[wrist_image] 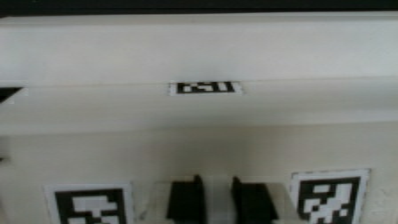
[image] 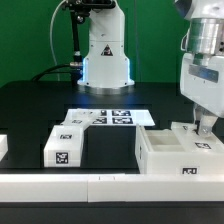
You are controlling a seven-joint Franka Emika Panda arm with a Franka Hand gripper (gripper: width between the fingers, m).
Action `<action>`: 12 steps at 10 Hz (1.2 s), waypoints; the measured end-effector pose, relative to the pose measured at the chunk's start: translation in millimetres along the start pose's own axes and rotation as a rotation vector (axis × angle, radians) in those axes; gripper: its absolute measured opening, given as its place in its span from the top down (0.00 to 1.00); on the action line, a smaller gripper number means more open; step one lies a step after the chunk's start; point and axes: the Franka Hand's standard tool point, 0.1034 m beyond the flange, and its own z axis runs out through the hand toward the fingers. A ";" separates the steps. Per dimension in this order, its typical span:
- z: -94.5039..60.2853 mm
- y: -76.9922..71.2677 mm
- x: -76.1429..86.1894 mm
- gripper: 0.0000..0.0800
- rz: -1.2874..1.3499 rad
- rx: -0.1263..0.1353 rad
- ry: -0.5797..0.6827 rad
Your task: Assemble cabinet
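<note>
The cabinet box (image: 178, 155), large and white with an inner divider and a small tag on its front, stands at the exterior view's right near the front rail. My gripper (image: 205, 128) comes down from above onto the small handle on its top. In the wrist view the two dark fingers (wrist_image: 183, 198) stand close together with a narrow strip of the white cabinet (wrist_image: 196, 130) between them. Tags sit on either side, one (wrist_image: 89, 206) and another (wrist_image: 333, 198), and a third tag (wrist_image: 205, 87) lies further off. The gripper is shut on the cabinet's small handle.
A smaller white block (image: 65, 146) with tags stands at the exterior view's left. The marker board (image: 110, 117) lies flat at the centre, before the robot base (image: 105, 60). A long white rail (image: 90, 186) runs along the front. A small white part (image: 3, 148) shows at the left edge.
</note>
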 end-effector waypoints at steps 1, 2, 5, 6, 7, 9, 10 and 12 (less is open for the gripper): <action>-0.2 0.0 0.0 0.92 -0.001 -0.005 0.000; -0.2 0.0 0.2 0.92 -0.001 -0.005 0.000; -0.1 0.0 0.3 0.66 -0.001 -0.005 0.001; -0.1 0.0 0.3 0.66 -0.001 -0.005 0.001; -0.1 0.0 0.3 0.41 -0.001 -0.005 0.001; -13.7 -2.3 5.4 0.24 -0.040 0.027 -0.022; -32.7 6.8 17.4 0.05 -0.069 0.046 -0.055; -42.1 34.3 34.5 0.00 -0.064 0.023 -0.083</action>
